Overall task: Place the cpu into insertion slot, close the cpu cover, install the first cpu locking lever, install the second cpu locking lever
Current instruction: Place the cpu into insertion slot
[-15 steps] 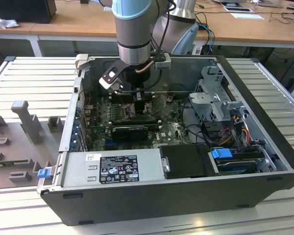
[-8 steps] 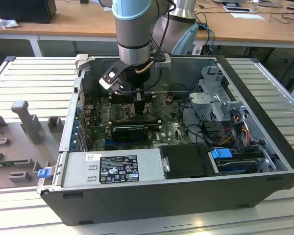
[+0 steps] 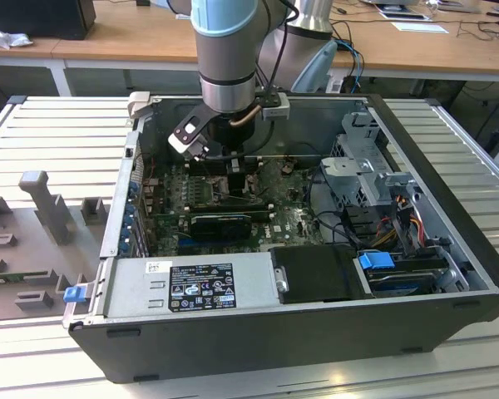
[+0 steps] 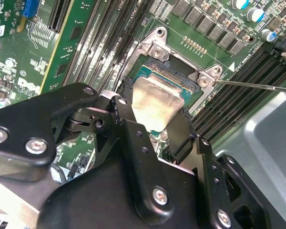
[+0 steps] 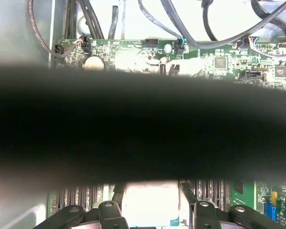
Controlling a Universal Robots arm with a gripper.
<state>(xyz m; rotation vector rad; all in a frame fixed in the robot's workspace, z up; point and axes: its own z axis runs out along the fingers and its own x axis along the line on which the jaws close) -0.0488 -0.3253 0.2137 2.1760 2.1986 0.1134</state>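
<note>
Inside the open computer case [image 3: 449, 274], over the green motherboard [image 4: 19, 57], the gripper [image 4: 152, 114] was seen clamped on the cpu [image 4: 152, 98]. The chip's pale metal face was pinched between two black fingers [image 4: 128, 117]. The cpu was held directly over the insertion slot [image 4: 178, 71], within the slot's silver rim. Whether the chip touched the slot could not be told.

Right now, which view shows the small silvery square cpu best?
Second wrist view: the small silvery square cpu shows most of its face between the black gripper's fingers. First wrist view shows a pale patch of it beyond a dark band. Exterior view: the arm covers it.
</note>
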